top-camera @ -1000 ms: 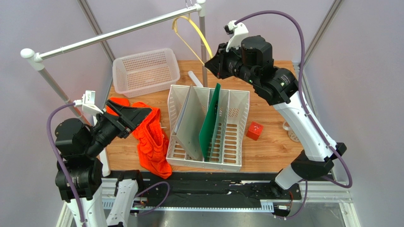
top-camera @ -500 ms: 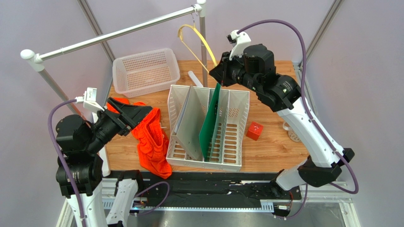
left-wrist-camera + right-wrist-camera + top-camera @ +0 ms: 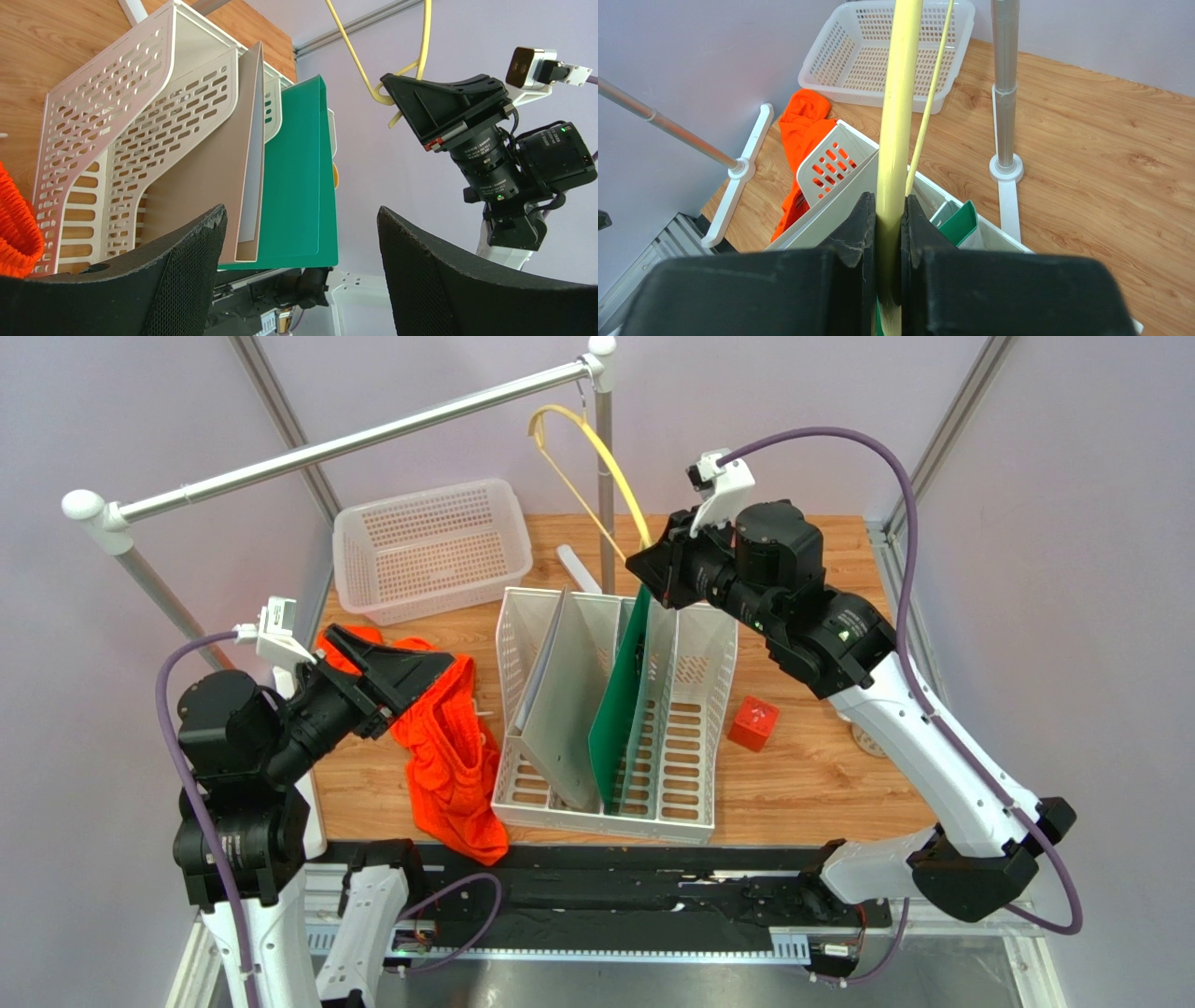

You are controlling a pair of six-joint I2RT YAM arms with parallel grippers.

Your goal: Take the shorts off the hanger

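Note:
The bright orange shorts (image 3: 446, 749) lie crumpled on the table, left of the white file rack, free of the hanger; they also show in the wrist views (image 3: 14, 227) (image 3: 802, 129). The pale-yellow hanger (image 3: 606, 459) hangs bare in the air, its top just below the rail. My right gripper (image 3: 648, 571) is shut on the hanger's lower arm (image 3: 898, 105), the jaws (image 3: 885, 204) pinching it tight. My left gripper (image 3: 438, 672) hovers high above the shorts, open and holding nothing (image 3: 300, 213). The hanger (image 3: 354, 52) also appears in the left wrist view.
A white file rack (image 3: 694, 756) with a green folder (image 3: 624, 686) stands mid-table. A white mesh basket (image 3: 432, 546) sits at the back left, a small red cube (image 3: 755, 723) right of the rack. The silver rail (image 3: 337, 441) and its post (image 3: 605, 490) cross the back.
My right gripper has moved right and nearer with the hanger, drawing the hanger's top away from the rail. The left arm has barely shifted; the shorts lie unchanged.

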